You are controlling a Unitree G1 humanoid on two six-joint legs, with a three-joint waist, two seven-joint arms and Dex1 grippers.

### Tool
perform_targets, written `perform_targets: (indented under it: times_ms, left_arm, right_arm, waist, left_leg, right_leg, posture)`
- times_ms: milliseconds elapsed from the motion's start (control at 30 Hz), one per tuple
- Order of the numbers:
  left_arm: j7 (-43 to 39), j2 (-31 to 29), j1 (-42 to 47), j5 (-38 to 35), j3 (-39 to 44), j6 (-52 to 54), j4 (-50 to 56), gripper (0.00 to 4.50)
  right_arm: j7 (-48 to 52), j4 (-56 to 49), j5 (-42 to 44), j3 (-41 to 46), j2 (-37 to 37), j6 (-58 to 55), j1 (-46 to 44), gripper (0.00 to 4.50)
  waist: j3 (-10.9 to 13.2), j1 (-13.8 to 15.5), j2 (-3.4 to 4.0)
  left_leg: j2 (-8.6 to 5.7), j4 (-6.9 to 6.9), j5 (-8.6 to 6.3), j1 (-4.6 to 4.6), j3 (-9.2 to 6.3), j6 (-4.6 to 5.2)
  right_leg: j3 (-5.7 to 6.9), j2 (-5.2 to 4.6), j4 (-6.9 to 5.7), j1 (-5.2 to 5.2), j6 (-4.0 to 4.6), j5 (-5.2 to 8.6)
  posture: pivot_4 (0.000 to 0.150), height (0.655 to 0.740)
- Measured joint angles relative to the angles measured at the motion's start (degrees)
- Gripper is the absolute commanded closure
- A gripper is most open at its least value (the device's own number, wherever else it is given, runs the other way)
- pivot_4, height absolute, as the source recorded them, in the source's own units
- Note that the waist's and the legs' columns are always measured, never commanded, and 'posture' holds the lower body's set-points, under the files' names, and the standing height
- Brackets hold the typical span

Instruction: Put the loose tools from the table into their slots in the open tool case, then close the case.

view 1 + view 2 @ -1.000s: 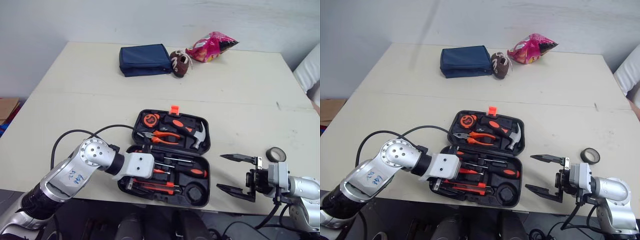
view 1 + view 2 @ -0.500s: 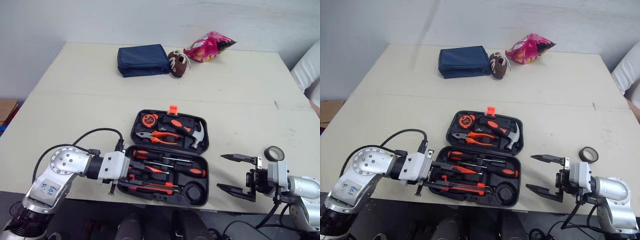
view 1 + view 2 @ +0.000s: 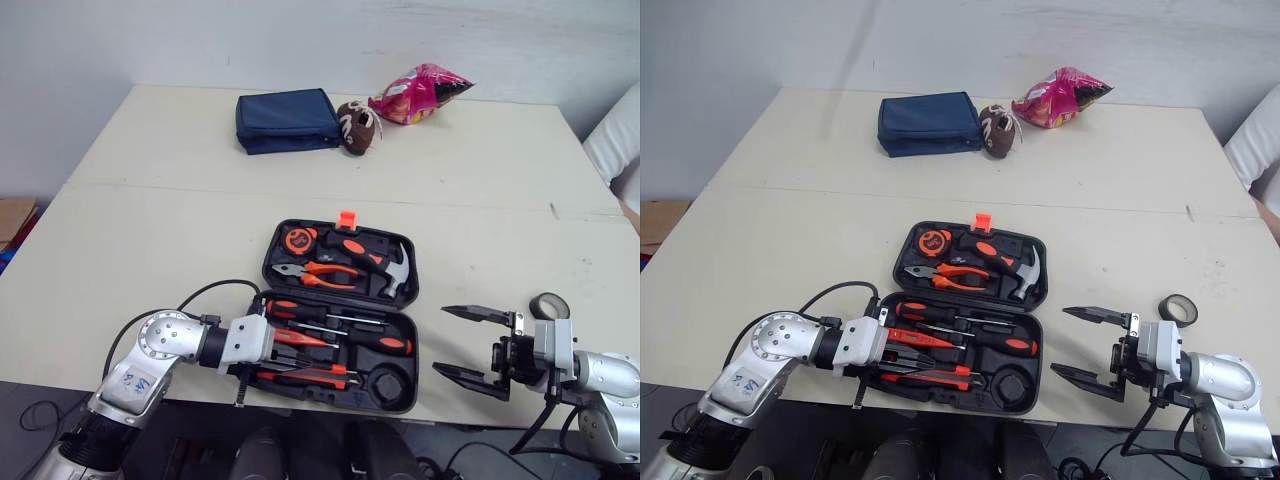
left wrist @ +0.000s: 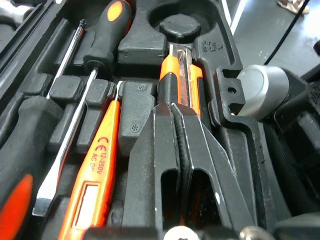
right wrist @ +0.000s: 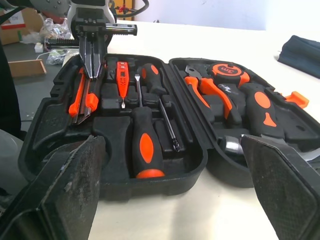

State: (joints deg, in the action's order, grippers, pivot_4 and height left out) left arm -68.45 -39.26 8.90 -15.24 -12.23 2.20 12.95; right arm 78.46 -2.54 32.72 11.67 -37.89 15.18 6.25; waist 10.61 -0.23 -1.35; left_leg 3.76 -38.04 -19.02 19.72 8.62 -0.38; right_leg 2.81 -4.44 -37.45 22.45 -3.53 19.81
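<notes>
Left eye view: an open black plastic tool case (image 3: 414, 350) lies near the front edge of a cream-coloured table (image 3: 180, 220). Both halves are packed with orange-and-black tools. The left gripper (image 4: 173, 112), its two black fingers pressed together with nothing between them, points down at the orange utility knife (image 4: 180, 80) in the near half. Whether it touches the knife is not clear.

The right gripper (image 3: 440, 341) hangs just beside the case's right end, spread wide and empty. Near it, farther back on the table, a small roll of black tape (image 3: 1166, 305) lies flat, apart from the case. It looks to be the one tool left out. A round moulded recess (image 3: 392, 383) at the near right corner of the case stands vacant and looks like the roll's slot.

The roll is probably light and fairly stiff, a ring that should keep its shape under a squeeze. Its smooth outer wrap may slide between hard fingers. The surest hold looks like one finger through the hole and the other outside, pinching the wall. Spanning the full width is the alternative, and the open jaws seem wide enough for it.

The case looks like rigid plastic. Its far half, which carries an orange latch (image 3: 348, 217), will likely need a push at that far edge to fold it shut.
</notes>
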Motion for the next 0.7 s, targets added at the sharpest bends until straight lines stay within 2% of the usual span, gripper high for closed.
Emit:
perform_targets:
  times_ms: [233, 367, 433, 533, 600, 700]
  left_arm:
    - [0.4, -0.7, 3.0, 4.3, -3.8, -0.7, -1.6, 4.48]
    - [2.5, -0.6, 4.4, 6.5, -5.6, -0.6, -1.5, 4.48]
    - [3.4, 0.3, 3.2, 5.9, -4.7, -0.9, -1.6, 4.48]
    - [2.9, 0.2, 0.4, 3.1, -2.0, -3.9, -2.3, 4.48]
    - [2.8, -0.1, -1.8, -1.1, 2.8, -3.5, -2.4, 4.48]
    - [5.6, -0.4, -2.5, -8.0, 12.3, 0.8, -2.2, 3.67]
  right_arm:
    - [-0.3, 0.5, -0.4, 0.1, 0.0, 1.0, 1.1, 0.00]
    - [-1.4, 0.5, -0.7, 0.4, 0.0, 1.3, 1.5, 0.00]
    - [-2.1, 0.5, -0.7, 1.5, 0.0, 1.5, 2.3, 0.00]
    - [-3.2, 0.5, -0.8, 3.8, -0.3, 2.0, 4.1, 0.00]
    - [-4.6, 0.5, -0.8, 7.2, -1.0, 2.0, 6.5, 0.00]
    - [-6.3, 1.2, -0.6, 13.6, -2.4, 2.2, 9.4, 0.00]
  waist:
    - [-0.2, 0.0, 0.18]
    - [-0.5, 0.1, 0.67]
    - [-0.7, 0.2, 0.93]
    - [-0.7, 0.1, 0.86]
    - [-0.6, -0.1, 0.88]
    - [-0.6, 0.0, 0.82]
  left_leg:
    - [-0.02, 0.02, -0.02, -0.13, 0.02, 0.02]
    - [-0.01, 0.12, -0.19, -0.70, -0.05, 0.15]
    - [-0.05, 0.14, -0.39, -0.68, -0.06, 0.49]
    - [0.00, 0.14, -0.40, -0.62, -0.11, 0.42]
    - [0.00, 0.15, -0.33, -0.51, -0.10, 0.27]
    - [0.01, 0.15, -0.28, -0.53, -0.11, 0.19]
  right_leg:
    - [-0.02, -0.01, 0.02, -0.12, 0.00, 0.00]
    - [0.04, -0.02, 0.37, -0.84, -0.07, -0.04]
    - [0.04, -0.09, 0.47, -0.88, -0.17, -0.10]
    - [0.08, -0.07, 0.48, -0.81, -0.16, -0.09]
    - [0.08, -0.07, 0.46, -0.67, -0.14, -0.08]
    - [0.09, -0.07, 0.47, -0.70, -0.14, -0.08]
  posture:
    - [0.150, 0.7400]
    - [0.150, 0.7400]
    - [0.150, 0.7400]
    - [0.150, 0.7400]
    - [0.150, 0.7400]
    - [0.150, 0.7400]
